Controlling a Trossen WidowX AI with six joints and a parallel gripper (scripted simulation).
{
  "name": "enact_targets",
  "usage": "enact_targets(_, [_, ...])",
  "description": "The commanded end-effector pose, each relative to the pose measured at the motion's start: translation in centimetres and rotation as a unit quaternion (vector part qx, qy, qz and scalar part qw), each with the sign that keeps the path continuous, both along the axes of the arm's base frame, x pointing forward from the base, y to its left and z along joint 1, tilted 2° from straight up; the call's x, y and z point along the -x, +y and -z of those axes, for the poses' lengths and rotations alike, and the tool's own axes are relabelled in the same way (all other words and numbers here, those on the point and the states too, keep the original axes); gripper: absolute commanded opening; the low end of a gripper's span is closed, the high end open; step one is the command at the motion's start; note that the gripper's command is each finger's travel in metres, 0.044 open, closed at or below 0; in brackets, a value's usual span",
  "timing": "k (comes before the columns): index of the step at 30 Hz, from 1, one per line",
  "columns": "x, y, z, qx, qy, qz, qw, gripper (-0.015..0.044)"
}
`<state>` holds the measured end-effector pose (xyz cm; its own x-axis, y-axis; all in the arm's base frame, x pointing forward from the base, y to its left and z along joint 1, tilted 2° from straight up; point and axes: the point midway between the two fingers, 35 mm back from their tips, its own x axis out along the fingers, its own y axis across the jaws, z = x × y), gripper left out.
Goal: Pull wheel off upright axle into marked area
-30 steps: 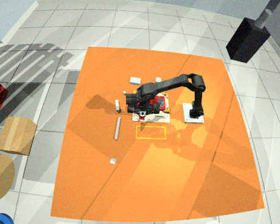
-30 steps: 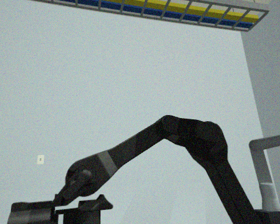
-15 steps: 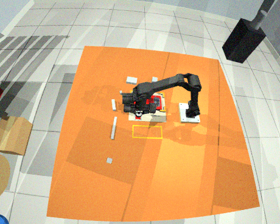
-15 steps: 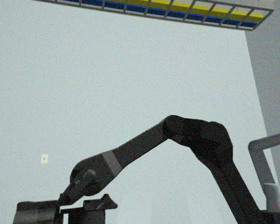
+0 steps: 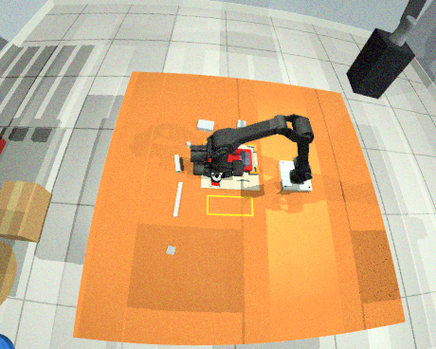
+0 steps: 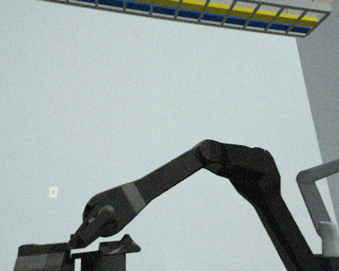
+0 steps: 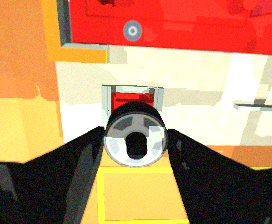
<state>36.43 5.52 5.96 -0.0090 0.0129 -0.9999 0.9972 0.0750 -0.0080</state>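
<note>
The wheel, a black tyre with a silver-grey rim and dark centre hole, is between the two black fingers of my gripper, which is shut on it. The wheel is seen face-on near the edge of the cream board, and hides what lies under it. The upright axle is not plainly seen; I cannot tell whether it is inside the hub. The marked area, a yellow outline, lies on the table just beyond that board edge. The fingertips are below the exterior view.
On the board are a red block and an orange edge piece. A thin grey bar lies on the board at the right. White pieces and a small grey square lie on the orange table.
</note>
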Motion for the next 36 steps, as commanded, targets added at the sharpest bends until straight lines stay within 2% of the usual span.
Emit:
enact_targets(1, [0.1, 0.0, -1.8, -0.003, -0.009, 0.0, 1.0, 0.0])
enact_targets(36, [0.1, -0.1, -2.9, -0.004, -0.01, 0.001, 1.0, 0.0])
